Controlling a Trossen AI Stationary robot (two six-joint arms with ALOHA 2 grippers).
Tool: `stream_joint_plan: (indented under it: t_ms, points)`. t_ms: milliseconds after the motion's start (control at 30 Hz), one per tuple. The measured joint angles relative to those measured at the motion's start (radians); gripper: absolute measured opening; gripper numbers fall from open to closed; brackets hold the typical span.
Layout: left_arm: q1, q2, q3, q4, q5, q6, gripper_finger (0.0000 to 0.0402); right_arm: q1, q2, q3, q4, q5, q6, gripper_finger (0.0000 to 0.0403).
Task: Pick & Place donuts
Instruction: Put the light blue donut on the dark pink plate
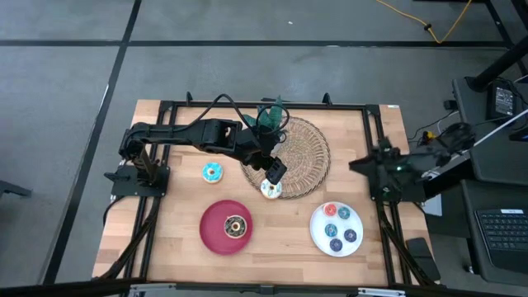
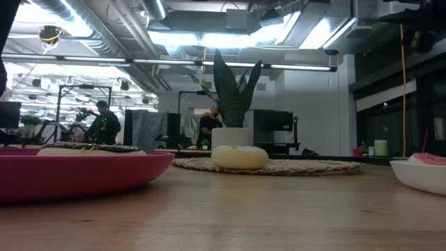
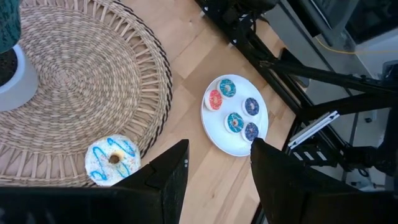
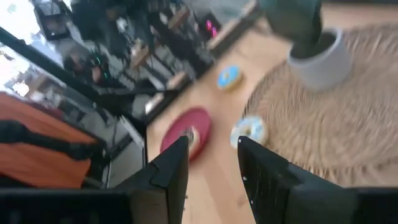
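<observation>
Cream-white donut (image 1: 269,190), blue squiggle icing + sprinkles, sits on edge of woven mat (image 1: 307,142). Left claw (image 1: 275,172) hangs high above it, fingers apart, nothing held. Light-blue donut (image 1: 212,172) on bare table (image 1: 173,239); brown donut (image 1: 235,225) on red plate (image 1: 211,233). 5 mini donuts (image 1: 338,227) on white plate (image 1: 318,233). Right claw (image 4: 212,180) released, at table's right edge.

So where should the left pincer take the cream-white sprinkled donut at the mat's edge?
Probably from straight above: the cream-white donut lies flat on the woven mat's rim, hole up. The open left pincer could close across the ring's outer sides, or one finger into the hole.
</observation>
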Motion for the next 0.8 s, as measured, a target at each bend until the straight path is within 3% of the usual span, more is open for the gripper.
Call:
stream_joint_plan:
  t_ms: [333, 500, 667, 800]
  points:
    - [0.000, 0.000, 0.000, 0.000, 0.000, 0.000, 0.0166, 0.000, -0.202, -0.001, -0.079, 0.260, -0.129, 0.0140]
    - [0.000, 0.000, 0.000, 0.000, 0.000, 0.000, 0.0164, 0.000, -0.299, -0.012, -0.117, 0.312, -0.211, 0.0140]
    - [0.000, 0.000, 0.000, 0.000, -0.001, 0.000, 0.0166, 0.000, -0.295, -0.020, -0.112, 0.345, -0.236, 0.0140]
    - [0.000, 0.000, 0.000, 0.000, 0.000, 0.000, 0.0164, 0.000, -0.296, -0.053, -0.104, 0.495, -0.162, 0.0140]
